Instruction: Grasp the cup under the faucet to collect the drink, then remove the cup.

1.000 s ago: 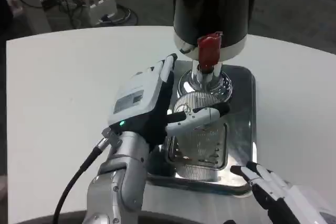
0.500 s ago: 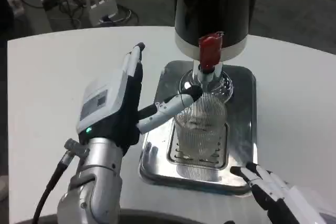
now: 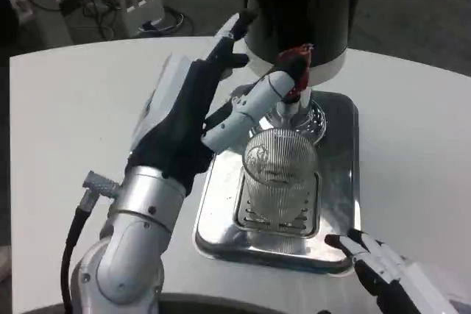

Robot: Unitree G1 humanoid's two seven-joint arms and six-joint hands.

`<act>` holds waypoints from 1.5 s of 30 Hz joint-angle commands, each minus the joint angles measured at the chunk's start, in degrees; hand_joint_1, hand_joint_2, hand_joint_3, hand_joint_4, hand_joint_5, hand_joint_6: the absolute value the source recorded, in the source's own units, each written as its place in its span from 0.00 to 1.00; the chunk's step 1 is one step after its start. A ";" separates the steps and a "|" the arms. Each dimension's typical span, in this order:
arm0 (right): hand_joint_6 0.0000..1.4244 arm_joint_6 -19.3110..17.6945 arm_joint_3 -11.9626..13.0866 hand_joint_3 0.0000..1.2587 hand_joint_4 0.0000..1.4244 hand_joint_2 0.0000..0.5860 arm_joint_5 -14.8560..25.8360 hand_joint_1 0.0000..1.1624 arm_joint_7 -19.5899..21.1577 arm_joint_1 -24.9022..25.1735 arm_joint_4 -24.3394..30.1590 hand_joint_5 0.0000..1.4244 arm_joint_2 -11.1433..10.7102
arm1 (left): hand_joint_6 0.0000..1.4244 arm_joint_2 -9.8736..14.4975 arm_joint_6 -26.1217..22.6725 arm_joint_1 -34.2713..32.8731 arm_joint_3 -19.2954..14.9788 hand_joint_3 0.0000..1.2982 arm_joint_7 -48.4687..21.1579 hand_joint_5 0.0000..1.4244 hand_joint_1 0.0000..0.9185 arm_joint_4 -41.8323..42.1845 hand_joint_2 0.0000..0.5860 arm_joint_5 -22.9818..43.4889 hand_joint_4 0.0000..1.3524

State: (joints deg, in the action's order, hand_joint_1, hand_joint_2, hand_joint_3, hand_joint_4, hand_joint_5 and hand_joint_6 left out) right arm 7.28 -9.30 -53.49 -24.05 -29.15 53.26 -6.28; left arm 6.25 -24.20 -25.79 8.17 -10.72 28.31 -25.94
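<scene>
Left robot hand [image 3: 193,112] spread open — thumb touching red tap lever [image 3: 296,63].

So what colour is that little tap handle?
Red, seen best in the head view, with the left hand reaching to it.

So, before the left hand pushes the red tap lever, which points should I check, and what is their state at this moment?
1. Cup stands under the faucet: ok.
2. Cup upright on the drip tray: ok.
3. Left hand at the red lever: a finger reaches it, firm contact cannot tell.
4. Cup steadied by a hand: not ok, neither hand holds it.
5. Right hand away from the cup, at the tray's near corner: ok.
6. Drink already in the cup: cannot tell.
</scene>
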 commanded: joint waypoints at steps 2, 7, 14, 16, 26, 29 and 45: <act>0.00 -0.24 0.24 0.08 0.00 0.82 0.33 0.43 0.96 -0.91 0.25 0.00 -0.13 | 0.09 1.35 0.31 -2.83 0.96 0.06 -2.61 0.12 0.08 0.53 0.23 2.34 0.03; 0.00 -0.22 0.27 0.08 0.00 0.81 0.60 0.43 1.06 -1.16 0.41 0.00 -0.11 | 0.08 1.89 0.80 -4.22 1.57 0.05 -3.60 0.10 0.07 -0.31 0.24 4.19 0.02; 0.00 -0.39 0.75 0.08 0.00 0.81 1.33 0.42 1.53 -1.63 0.29 0.00 -0.53 | 0.07 2.27 1.57 -4.18 3.30 0.04 -4.10 0.10 0.07 -0.78 0.24 6.10 0.01; 0.00 -0.30 0.77 0.08 0.00 0.81 1.41 0.42 1.54 -1.41 0.13 0.00 -0.59 | 0.07 2.27 1.60 -3.99 3.71 0.04 -4.14 0.10 0.07 -0.47 0.25 6.25 0.01; 0.00 -0.15 0.31 0.08 0.00 0.81 1.15 0.42 1.62 -1.15 -0.07 0.00 -0.64 | 0.08 2.28 1.12 -2.99 5.75 0.09 -3.65 0.14 0.07 2.43 0.24 5.03 0.11; 0.00 -0.21 0.18 0.08 0.00 0.81 1.11 0.42 1.80 -1.30 0.06 0.00 -0.59 | 0.09 2.23 0.91 -3.27 5.88 0.12 -3.58 0.15 0.05 2.39 0.24 4.73 0.13; 0.00 -0.27 -0.06 0.08 0.00 0.81 1.34 0.41 2.31 -1.94 0.53 0.00 -0.69 | 0.02 10.41 0.60 -5.90 10.88 0.01 -11.86 0.04 0.00 1.65 0.16 -0.65 0.00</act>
State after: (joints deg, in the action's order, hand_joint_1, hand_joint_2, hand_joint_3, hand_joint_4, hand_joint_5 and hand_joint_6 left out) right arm 7.28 -9.31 -52.35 -22.42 -30.77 53.30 -7.11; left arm 15.60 -23.88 -31.86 17.18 -20.21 29.94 -25.75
